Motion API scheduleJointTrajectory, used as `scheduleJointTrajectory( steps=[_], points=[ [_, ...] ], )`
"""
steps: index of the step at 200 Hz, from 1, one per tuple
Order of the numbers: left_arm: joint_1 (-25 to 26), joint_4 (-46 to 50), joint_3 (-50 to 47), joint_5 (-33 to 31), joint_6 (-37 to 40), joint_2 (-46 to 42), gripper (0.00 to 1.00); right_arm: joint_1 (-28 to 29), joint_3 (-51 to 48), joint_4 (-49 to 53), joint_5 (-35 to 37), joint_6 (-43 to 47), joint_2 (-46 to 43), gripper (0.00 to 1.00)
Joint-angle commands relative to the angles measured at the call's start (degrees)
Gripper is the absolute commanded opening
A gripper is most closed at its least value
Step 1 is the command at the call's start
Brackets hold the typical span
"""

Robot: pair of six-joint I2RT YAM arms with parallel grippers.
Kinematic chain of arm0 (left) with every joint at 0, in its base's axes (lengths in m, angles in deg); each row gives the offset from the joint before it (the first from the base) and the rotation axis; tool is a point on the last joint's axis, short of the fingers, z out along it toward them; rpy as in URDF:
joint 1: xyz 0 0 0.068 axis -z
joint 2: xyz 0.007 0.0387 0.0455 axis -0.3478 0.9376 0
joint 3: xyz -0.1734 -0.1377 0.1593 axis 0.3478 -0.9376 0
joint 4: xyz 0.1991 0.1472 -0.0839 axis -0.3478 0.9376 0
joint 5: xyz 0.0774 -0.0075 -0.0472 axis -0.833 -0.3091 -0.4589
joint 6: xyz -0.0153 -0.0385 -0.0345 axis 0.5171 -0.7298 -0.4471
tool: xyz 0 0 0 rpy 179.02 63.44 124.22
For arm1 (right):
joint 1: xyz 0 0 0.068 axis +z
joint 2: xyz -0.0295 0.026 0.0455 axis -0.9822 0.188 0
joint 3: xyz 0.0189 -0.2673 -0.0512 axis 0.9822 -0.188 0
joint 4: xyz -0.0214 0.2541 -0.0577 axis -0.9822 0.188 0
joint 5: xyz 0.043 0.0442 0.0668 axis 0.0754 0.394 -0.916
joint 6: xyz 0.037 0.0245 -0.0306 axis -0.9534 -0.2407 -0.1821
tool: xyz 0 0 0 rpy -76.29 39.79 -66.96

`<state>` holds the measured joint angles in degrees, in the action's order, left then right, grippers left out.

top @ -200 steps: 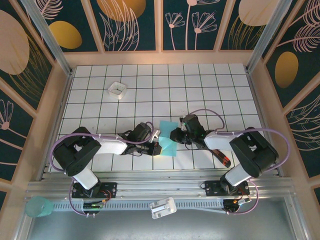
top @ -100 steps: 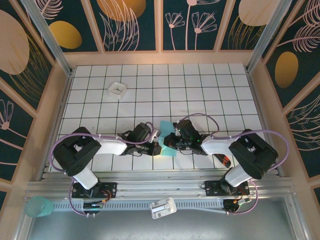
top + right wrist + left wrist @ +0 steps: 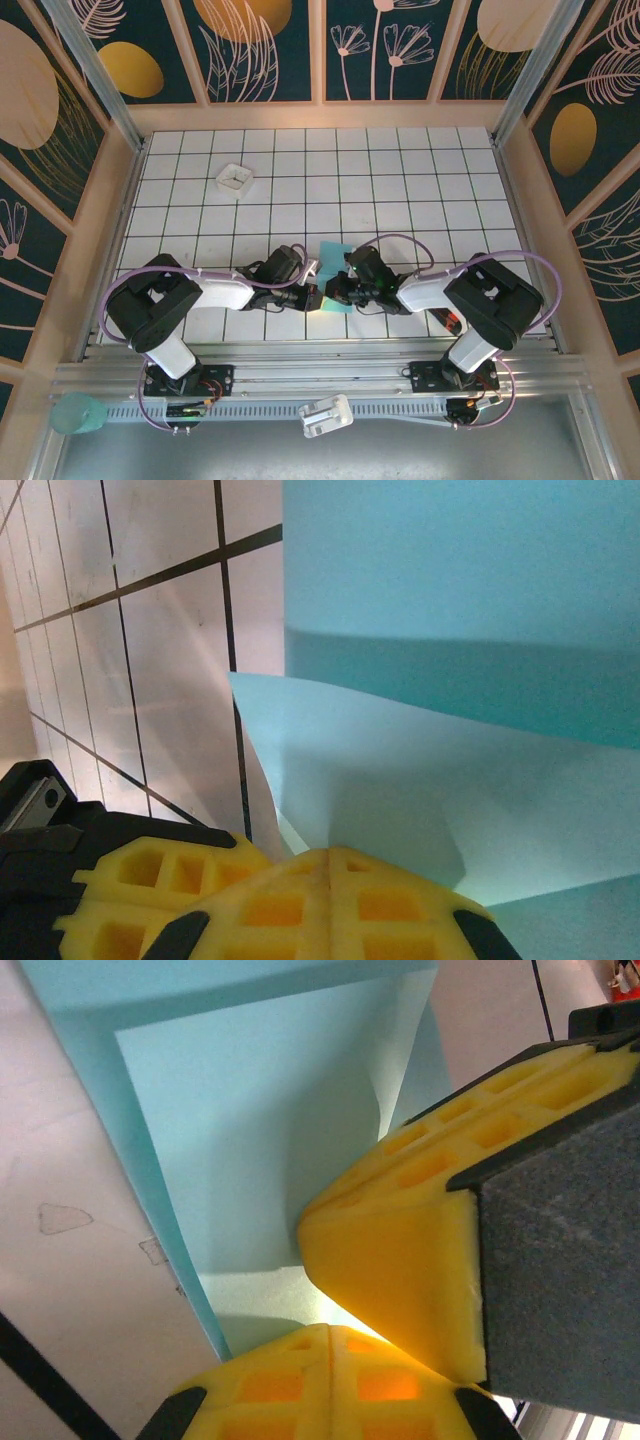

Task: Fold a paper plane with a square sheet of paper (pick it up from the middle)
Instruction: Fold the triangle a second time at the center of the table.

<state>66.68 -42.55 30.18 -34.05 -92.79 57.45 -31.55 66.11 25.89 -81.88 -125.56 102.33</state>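
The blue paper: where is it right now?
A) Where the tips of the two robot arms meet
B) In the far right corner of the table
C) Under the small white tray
A: the blue paper sits where the left gripper and right gripper come together, well apart from the white tray.

One folded turquoise sheet of paper (image 3: pixel 335 252), one small white tray (image 3: pixel 234 178), one red-and-black tool (image 3: pixel 450 322), two arms (image 3: pixel 225 292) (image 3: pixel 432 288).
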Motion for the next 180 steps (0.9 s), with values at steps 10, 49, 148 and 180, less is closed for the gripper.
scheduleJointTrajectory(
  steps=[10, 49, 148, 180],
  points=[
    [-0.2, 8.5, -1.0, -3.6, 1.3, 2.6, 0.00, 1.4, -1.5, -2.9, -0.5, -1.8, 0.7, 0.00],
    [-0.2, 8.6, -1.0, -3.7, 1.2, 2.5, 0.00, 1.5, -2.4, -4.4, -1.6, -3.0, 0.4, 0.00],
    [-0.3, 9.7, -1.5, -3.6, 2.6, 2.9, 0.00, -3.1, -0.5, 7.1, 4.5, -2.3, 1.0, 0.00],
    [-0.3, 9.7, -1.9, -3.5, 2.8, 2.9, 0.00, -5.2, -0.3, 8.8, 5.3, -0.7, 0.3, 0.00]
  ],
)
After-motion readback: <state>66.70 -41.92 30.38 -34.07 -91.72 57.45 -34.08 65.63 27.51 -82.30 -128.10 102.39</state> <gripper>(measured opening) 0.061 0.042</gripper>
